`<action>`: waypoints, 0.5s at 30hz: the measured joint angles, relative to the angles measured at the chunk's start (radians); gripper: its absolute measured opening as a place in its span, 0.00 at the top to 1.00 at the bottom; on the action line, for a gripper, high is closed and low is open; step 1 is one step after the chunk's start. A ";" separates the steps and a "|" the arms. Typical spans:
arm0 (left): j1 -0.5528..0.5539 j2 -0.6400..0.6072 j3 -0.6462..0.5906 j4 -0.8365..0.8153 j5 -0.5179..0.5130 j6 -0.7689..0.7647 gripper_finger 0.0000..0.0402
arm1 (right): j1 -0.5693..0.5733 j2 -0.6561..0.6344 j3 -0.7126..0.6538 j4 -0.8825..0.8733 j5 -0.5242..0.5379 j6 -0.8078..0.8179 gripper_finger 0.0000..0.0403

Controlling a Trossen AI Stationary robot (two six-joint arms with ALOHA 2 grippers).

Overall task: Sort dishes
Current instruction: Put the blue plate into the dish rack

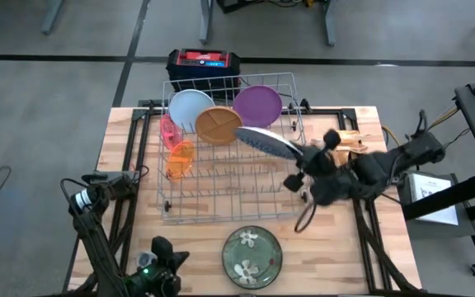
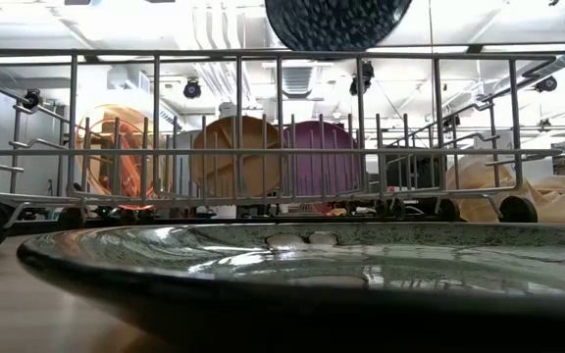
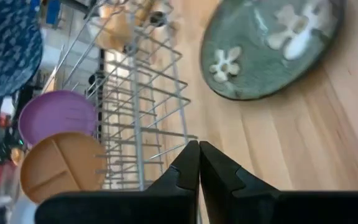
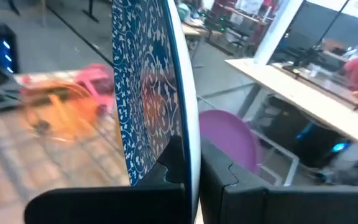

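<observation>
My right gripper [image 1: 302, 163] is shut on a blue speckled plate [image 1: 266, 140] above the wire rack [image 1: 221, 216]. A white plate [image 1: 190, 107], a brown divided plate [image 1: 218, 124] and a purple plate [image 1: 258, 104] stand on edge in the rack's far side. A pink cup [image 1: 169, 129] and an orange plate [image 1: 180, 158] sit at its left end. A dark green flowered plate [image 1: 252, 254] lies flat on the table near the front edge. My left gripper [image 3: 199, 157] is shut and empty, near the table's front left, beside the rack. My right gripper pinches the blue plate's rim [image 4: 180, 140] between its two fingers, one on the patterned face and one on the white back. The fingers come from the table's right. The plate stands on edge, lifted clear above the rack [image 2: 336, 20].
A black and red box [image 1: 203, 61] sits beyond the rack's far side. Tan objects [image 1: 353, 142] lie on the table right of the rack. The rack's middle and near rows hold no dishes. Bare wood shows on both sides of the green plate.
</observation>
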 joint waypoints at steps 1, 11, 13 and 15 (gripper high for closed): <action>0.000 -0.012 -0.015 -0.002 0.000 -0.022 1.00 | -0.026 -0.010 0.000 -0.001 -0.033 -0.050 1.00; 0.000 -0.053 -0.038 0.000 0.002 -0.062 1.00 | -0.269 -0.090 -0.004 -0.002 -0.386 -0.367 1.00; 0.000 -0.055 -0.029 -0.001 0.001 -0.055 1.00 | -0.301 -0.096 -0.005 -0.002 -0.429 -0.428 1.00; 0.000 -0.055 -0.022 0.000 -0.004 -0.039 1.00 | -0.332 -0.099 -0.006 0.004 -0.476 -0.471 1.00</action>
